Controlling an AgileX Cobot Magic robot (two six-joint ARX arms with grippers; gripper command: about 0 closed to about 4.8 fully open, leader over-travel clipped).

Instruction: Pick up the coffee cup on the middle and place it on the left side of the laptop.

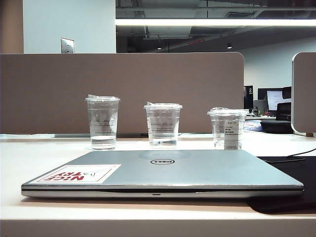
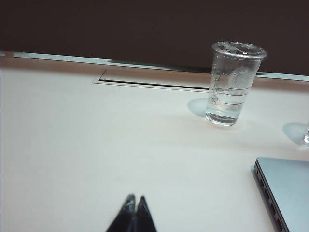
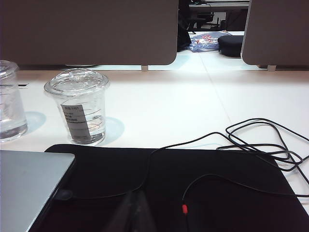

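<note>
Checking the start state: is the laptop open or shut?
Shut: the laptop lies flat on the table, lid down with its logo and sticker facing up.

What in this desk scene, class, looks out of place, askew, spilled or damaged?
Little stands out. All three cups stand upright behind the closed laptop, including the middle coffee cup; no spill shows. Only a loose black cable sprawls untidily across the black mat and the table. The left claw is shut over bare table; the right claw is blurred.

Labelled cup [image 3: 79,107] beside black mat [image 3: 193,188], cable [image 3: 251,140]
</note>
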